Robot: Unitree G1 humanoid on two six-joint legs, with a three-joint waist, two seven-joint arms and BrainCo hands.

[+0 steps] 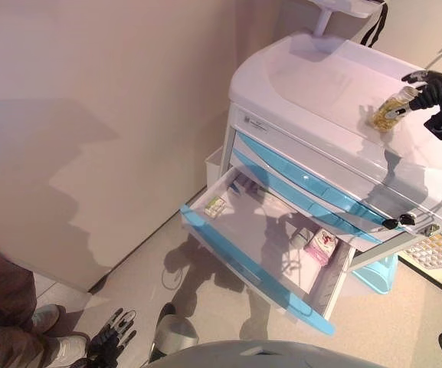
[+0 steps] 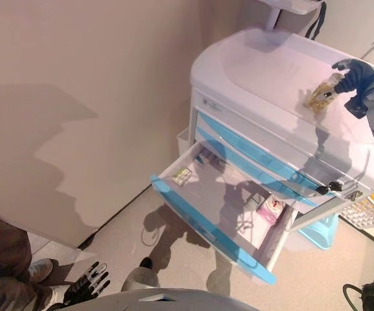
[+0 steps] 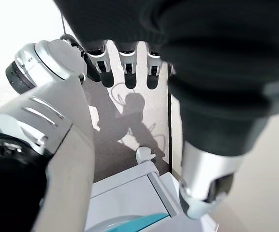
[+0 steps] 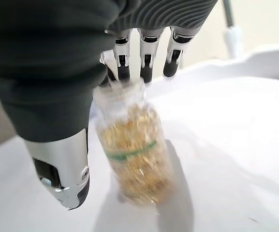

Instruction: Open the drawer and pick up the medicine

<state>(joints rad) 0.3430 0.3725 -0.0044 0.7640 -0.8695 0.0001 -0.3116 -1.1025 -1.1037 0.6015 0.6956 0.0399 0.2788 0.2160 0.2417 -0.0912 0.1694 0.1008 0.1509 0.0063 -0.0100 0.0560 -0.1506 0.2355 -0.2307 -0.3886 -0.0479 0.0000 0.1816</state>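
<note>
A white medical cart has blue-fronted drawers. Its lowest drawer is pulled wide open. Inside lie a small green-and-white box and a pink box. My right hand is over the cart's top at the right, opening by a clear medicine bottle full of yellow pills. The bottle is tilted, with its base at or just above the white top; it also shows in the right wrist view. My left hand hangs low by the floor, open and empty.
A person's legs and shoes stand at the lower left. A beige wall runs along the cart's left. A light blue bin and a white perforated basket sit right of the cart. A white side bin hangs on the cart.
</note>
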